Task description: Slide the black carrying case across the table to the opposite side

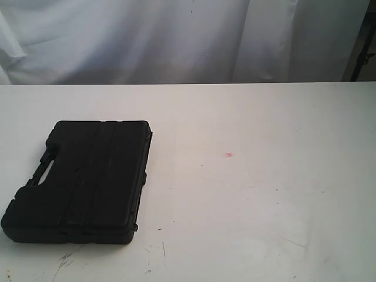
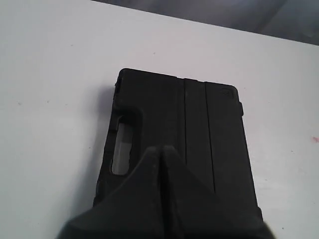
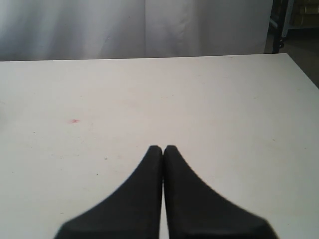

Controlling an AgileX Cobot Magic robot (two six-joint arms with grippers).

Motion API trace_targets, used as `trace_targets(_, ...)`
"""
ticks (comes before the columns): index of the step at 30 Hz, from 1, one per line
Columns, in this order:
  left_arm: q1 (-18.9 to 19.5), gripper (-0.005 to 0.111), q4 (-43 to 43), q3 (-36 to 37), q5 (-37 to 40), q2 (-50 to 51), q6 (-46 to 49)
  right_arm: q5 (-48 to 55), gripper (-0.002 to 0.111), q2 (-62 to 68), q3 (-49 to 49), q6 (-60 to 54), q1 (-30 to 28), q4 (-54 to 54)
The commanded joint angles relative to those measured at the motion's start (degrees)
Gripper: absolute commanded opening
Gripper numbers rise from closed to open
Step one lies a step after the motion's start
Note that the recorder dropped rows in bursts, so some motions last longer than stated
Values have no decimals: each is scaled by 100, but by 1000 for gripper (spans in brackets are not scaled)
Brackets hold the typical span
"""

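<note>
Black carrying case lies flat on the table's left side, long axis running near-to-far, right beneath the pinched-closed left gripper, so that arm's way nearer than the equally closed right gripper.

The carrying case lies flat on the surface, at the front left of the exterior view, with its handle on its left side. A small speck lies right of the case, near the middle. A curtain hangs behind the far edge.
</note>
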Motion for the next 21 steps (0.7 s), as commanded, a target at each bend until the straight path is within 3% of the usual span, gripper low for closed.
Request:
trace_targets(1,-2,0,-79,592,-199,-754,-14,-11,0,-29,19,3,-29,7)
trace_targets(13,-2,0,-106,812,-43,-2040,17,-11,0,-29,19,3,-29,7)
trace_targets(19,-2,0,776,832,-26,-2331,17,-11,0,-29,19,2,-29,7)
trace_targets(21,200,0,763,953,1,-2496,17,-11,0,-29,19,6,-29,32)
